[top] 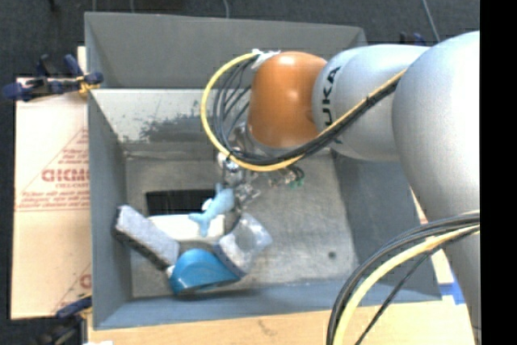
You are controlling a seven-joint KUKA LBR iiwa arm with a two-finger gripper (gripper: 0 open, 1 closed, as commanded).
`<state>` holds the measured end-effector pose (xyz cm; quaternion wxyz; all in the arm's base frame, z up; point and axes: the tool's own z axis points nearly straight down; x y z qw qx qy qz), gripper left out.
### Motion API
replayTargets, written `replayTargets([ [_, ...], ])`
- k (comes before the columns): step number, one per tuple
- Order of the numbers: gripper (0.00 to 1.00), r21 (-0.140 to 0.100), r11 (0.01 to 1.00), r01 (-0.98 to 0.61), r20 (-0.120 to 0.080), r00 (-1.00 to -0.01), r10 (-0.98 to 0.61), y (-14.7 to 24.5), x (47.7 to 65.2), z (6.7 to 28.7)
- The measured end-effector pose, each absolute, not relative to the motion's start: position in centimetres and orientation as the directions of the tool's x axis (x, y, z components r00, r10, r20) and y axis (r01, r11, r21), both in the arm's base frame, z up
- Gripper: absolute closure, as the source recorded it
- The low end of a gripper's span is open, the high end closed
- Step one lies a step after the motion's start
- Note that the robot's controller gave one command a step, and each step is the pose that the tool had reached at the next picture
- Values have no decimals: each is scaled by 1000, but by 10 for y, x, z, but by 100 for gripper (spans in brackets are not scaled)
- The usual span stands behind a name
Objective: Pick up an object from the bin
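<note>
gripper [236,187] is found low in the bin [105,174], beneath the orange cover [283,97] of the wrist, over the back-middle part of the floor. whether it is open or closed cannot be told, as its working end is masked by the wrist and cables. nothing can be confirmed as held.

a small light blue toy [215,211] of uneven shape is noted directly below the gripper. whether the two are touching or only just beside one another cannot be told. the toy is seen resting on a white flat piece [171,224], next to a black slab [174,198]. a clear plastic piece [250,238] is recorded just right of the toy, a grey block [144,232] to its left, and a blue rounded cap [198,271] nearer the front wall. these items are gathered in a loose heap.

the step in hand is judged to be positioning for a grasp, with the light blue toy the nearest thing. no lift is evident. a firm closure is called for next, followed by a straight rise, with care that the clear plastic piece and the white flat piece are not dragged along. the toy's uneven shape is judged liable to slip if it is caught off-centre.
</note>
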<state>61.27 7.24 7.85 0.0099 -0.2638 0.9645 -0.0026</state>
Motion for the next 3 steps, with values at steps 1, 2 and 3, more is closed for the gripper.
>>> replayTargets([
  [1,100,-9,861,-509,-14,-861,-509,72,611,82],
  [2,100,-3,862,-508,-3,-862,-508,72,610,100],
  [3,100,-4,862,-508,-7,-862,-508,72,613,113],
])
